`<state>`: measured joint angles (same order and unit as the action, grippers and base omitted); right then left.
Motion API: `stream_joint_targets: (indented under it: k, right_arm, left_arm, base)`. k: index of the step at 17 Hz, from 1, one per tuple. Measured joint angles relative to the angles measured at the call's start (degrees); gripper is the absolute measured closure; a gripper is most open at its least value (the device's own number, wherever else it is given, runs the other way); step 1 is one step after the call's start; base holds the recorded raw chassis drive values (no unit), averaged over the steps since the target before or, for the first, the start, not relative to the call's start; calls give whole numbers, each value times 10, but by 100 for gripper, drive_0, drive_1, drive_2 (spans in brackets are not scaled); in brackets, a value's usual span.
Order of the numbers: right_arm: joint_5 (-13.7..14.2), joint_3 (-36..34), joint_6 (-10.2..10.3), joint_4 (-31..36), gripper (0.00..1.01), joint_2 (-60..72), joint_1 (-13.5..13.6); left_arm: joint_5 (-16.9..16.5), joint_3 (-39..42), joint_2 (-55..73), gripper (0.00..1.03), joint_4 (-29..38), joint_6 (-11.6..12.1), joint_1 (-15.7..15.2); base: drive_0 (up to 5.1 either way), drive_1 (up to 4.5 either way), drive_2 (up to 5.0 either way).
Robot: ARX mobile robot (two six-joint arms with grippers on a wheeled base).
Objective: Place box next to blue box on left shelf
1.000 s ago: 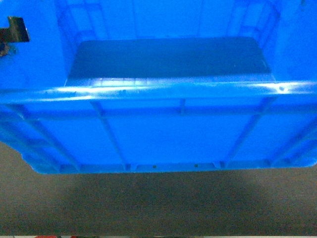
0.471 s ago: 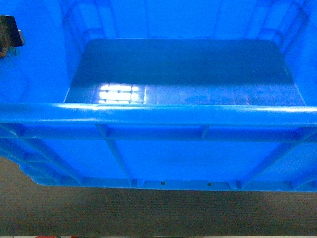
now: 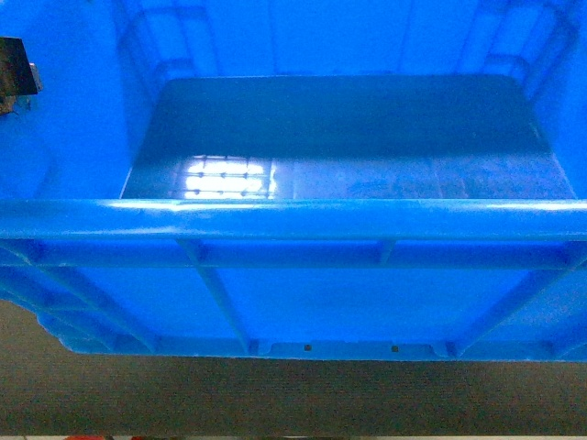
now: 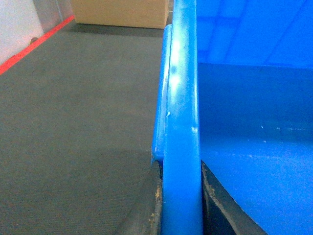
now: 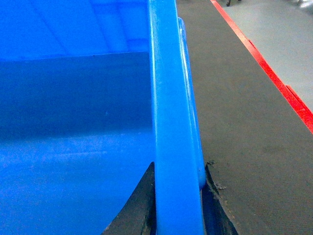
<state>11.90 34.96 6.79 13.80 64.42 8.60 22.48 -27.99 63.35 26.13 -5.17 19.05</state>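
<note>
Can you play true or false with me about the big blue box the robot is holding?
1. The box is empty inside. True.
2. The left gripper clamps the box's rim, one finger on each side. True.
3. The right gripper hangs open away from the box. False: it also clamps the rim.
4. The floor beside the box is bright green. False: it is dark grey, with a red line.
5. A cardboard box sits on the floor. True.

Head camera looks steeply down into the box (image 3: 330,137) at close range; both wrist cameras sight along its side rims.
</note>
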Motion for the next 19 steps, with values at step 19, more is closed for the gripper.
stream_joint_targets:
  k: [19]
  right_arm:
    - [0,0,-3,0,82,0,0]
  left_arm:
    - [0,0,-1,91,-1,-4,2]
  base:
    - [-101,-101,-101]
